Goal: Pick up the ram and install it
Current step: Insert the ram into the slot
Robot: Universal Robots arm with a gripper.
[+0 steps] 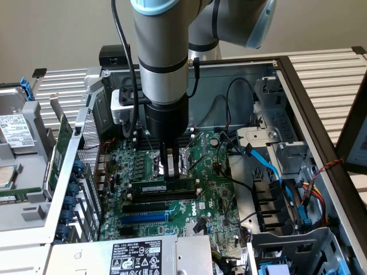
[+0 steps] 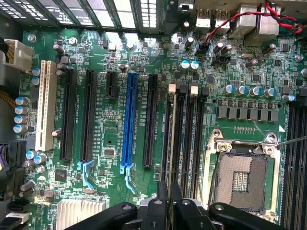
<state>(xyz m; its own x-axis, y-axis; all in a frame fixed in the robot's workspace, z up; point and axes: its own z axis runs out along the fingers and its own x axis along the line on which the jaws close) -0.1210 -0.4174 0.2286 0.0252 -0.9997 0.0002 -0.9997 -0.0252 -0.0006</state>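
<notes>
The ram (image 1: 153,188) is a long dark stick with a pale label. It stands on its edge across the green motherboard (image 1: 212,189), level with the black memory slots with white end clips (image 2: 194,89). My gripper (image 1: 170,173) comes straight down from above and is shut on the stick near its middle. In the wrist view the two black fingers (image 2: 162,192) pinch the ram (image 2: 168,163), seen edge-on as a thin line running along a memory slot. Whether the stick sits in the slot or just above it, I cannot tell.
A long blue slot (image 2: 128,120) and black slots (image 2: 150,120) lie beside the memory slots, with the open CPU socket (image 2: 242,178) on the other side. Blue cables (image 1: 268,166) and drive bays fill the exterior view's right. A labelled power supply (image 1: 135,256) sits in front.
</notes>
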